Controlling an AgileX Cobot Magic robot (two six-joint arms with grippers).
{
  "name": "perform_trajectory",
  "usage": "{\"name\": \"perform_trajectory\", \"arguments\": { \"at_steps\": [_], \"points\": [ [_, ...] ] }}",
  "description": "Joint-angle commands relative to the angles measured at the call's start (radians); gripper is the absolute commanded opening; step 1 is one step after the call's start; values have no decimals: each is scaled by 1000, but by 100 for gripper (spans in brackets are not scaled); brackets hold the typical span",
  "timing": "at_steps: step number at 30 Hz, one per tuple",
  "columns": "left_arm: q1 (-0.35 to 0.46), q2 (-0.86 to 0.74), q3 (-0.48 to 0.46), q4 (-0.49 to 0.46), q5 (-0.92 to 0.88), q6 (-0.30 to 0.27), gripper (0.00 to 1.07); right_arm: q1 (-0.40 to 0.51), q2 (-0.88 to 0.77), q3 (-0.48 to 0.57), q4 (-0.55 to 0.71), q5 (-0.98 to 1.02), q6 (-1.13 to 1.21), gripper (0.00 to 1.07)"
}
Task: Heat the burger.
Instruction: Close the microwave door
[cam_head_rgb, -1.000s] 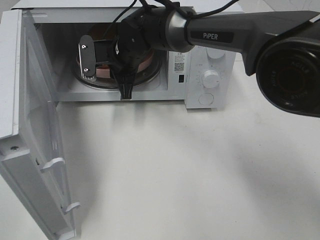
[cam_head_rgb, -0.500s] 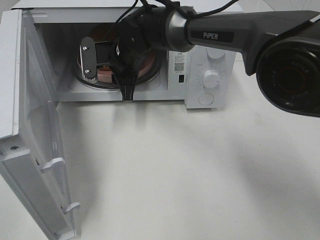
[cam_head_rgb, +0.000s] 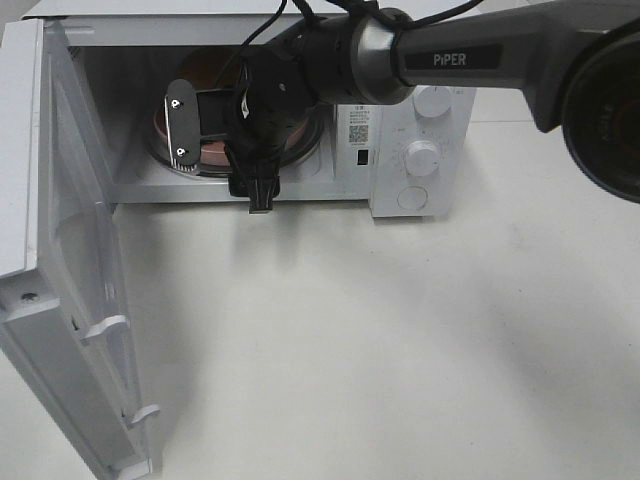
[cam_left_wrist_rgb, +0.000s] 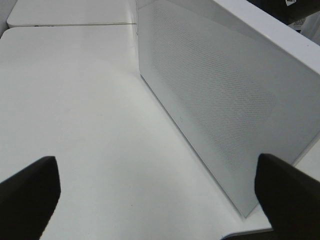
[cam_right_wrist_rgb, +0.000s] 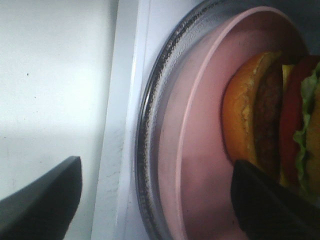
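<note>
Right claw (cam_head_rgb: 220, 180) spread wide at the open microwave's (cam_head_rgb: 420, 110) mouth, burger (cam_right_wrist_rgb: 270, 110) on its pink plate (cam_right_wrist_rgb: 200, 125) just inside, beyond the fingertips; left claw (cam_left_wrist_rgb: 160, 200), also spread, well apart.

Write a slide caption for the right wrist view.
Open right end effector at the microwave sill; burger sits on a pink plate on the glass turntable.

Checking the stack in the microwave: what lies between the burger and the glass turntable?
A pink plate: the burger sits on it, and it sits on the turntable. The right wrist view shows this.
</note>
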Motion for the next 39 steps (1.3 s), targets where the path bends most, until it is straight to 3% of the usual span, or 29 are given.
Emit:
{"name": "perform_trajectory", "arguments": {
  "at_steps": [1, 12, 14, 28, 39],
  "points": [
    [-5, -17, 2, -3, -14, -1, 98, -2, -63, 80, 4, -87, -14, 80],
    [-5, -17, 2, -3, -14, -1, 98, -2, -168, 253, 3, -186, -9, 79],
    [-5, -17, 2, -3, -14, -1, 98, -2, -228, 331, 3, -202, -4, 78],
    [-5, -17, 2, -3, -14, -1, 98, -2, -439, 616, 5, -245, 40, 76],
    [-5, -17, 2, -3, -14, -1, 98, -2, -625, 834, 5, -229, 421, 76]
  ]
}}
